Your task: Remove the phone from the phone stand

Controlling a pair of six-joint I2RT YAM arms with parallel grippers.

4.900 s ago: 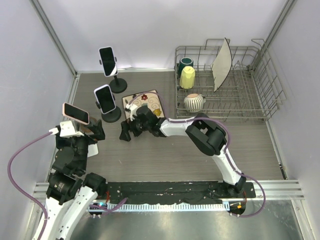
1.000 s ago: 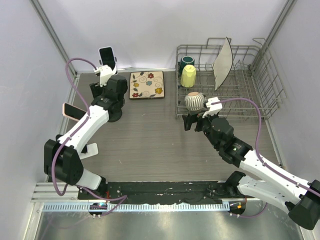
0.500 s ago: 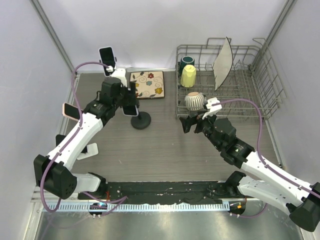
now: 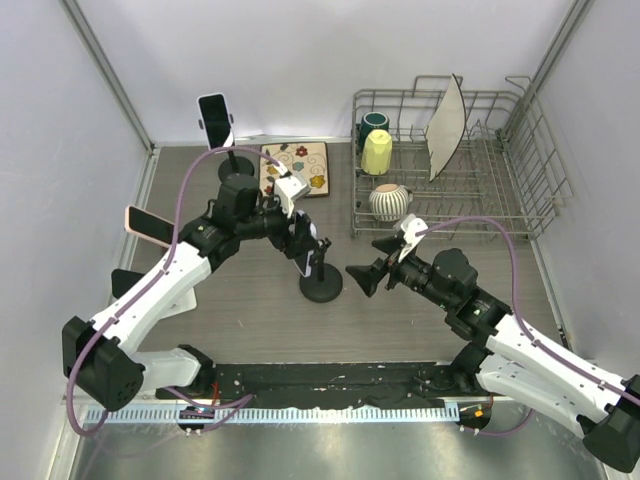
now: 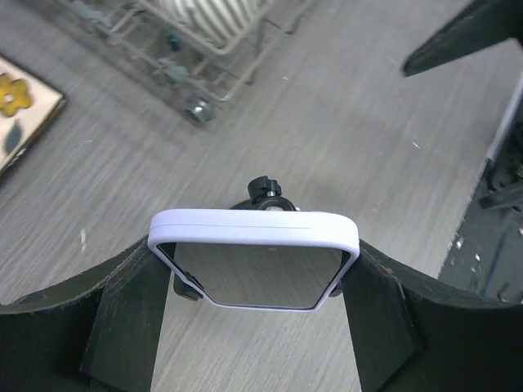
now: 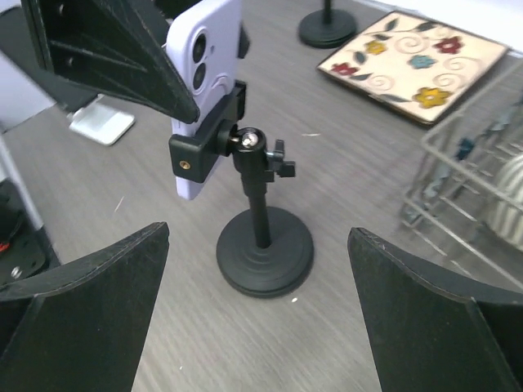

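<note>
A phone in a white case (image 4: 303,238) is clamped in a black phone stand (image 4: 321,287) whose round base rests on the table near the middle. My left gripper (image 4: 299,236) is shut on the phone's two long edges. In the left wrist view the phone (image 5: 253,238) sits between my fingers (image 5: 122,318). My right gripper (image 4: 363,277) is open and empty, just right of the stand and pointing at it. In the right wrist view the phone (image 6: 204,73) and the stand's base (image 6: 263,249) lie ahead of my open right gripper (image 6: 257,237).
A second phone (image 4: 215,121) stands on its stand at the back left. A third phone (image 4: 150,224) stands at the left edge. A flowered tile (image 4: 294,169) lies behind. A wire dish rack (image 4: 500,205) with cups and a plate fills the back right.
My left gripper has carried the phone and its stand from the back left to the middle of the table. My right gripper has moved up and right, close to the stand.
</note>
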